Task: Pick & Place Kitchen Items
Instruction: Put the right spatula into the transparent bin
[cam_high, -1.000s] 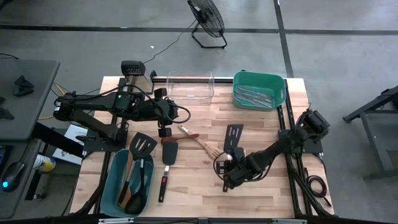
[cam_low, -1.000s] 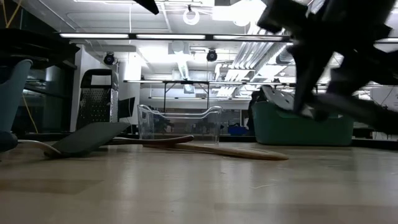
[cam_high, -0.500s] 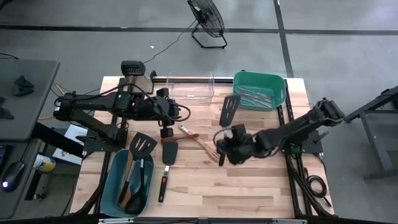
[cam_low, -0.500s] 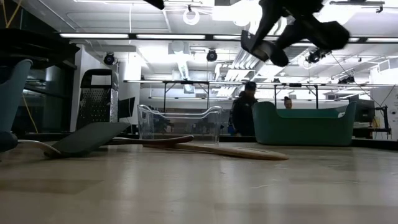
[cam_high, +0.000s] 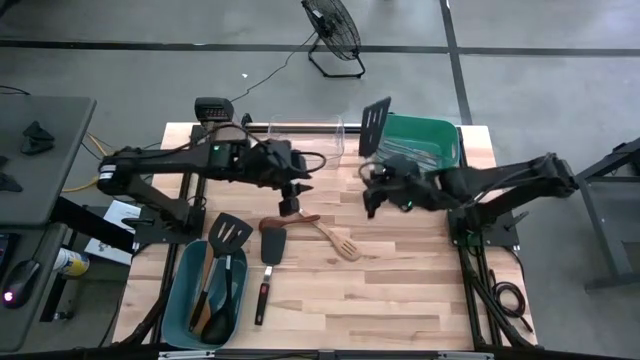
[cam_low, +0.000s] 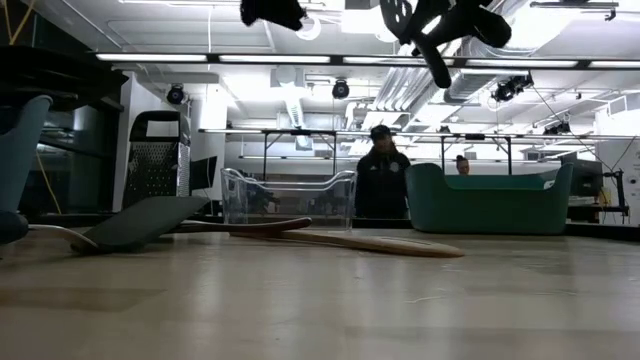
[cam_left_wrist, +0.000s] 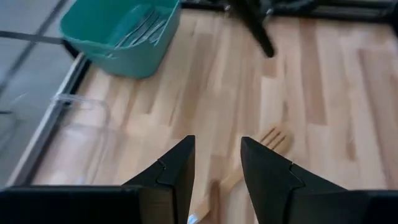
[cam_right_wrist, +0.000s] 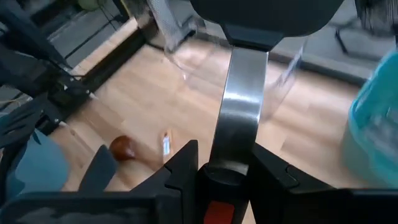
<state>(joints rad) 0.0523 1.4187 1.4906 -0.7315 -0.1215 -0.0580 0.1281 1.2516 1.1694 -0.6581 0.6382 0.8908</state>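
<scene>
Pale butcher-block wooden table (cam_high: 400, 290) on a grey concrete floor, a workshop with ceiling strip lights behind it and a person in dark clothes (cam_low: 382, 186) standing beyond the far edge; the right gripper (cam_high: 372, 190) hangs above the table near the green plastic tub (cam_high: 448, 152), its fingers clamped on the steel handle of a black slotted turner (cam_high: 375, 126) whose blade points toward the far edge beside the clear plastic bin (cam_high: 305, 139); the left gripper (cam_high: 292, 207) hovers with fingers apart and empty over a brown wooden spoon (cam_high: 288, 222) and a wooden slotted spatula (cam_high: 335, 241); a black turner with red-trimmed handle (cam_high: 270, 262) lies nearby; more utensils sit in the teal tub (cam_high: 177, 305).
</scene>
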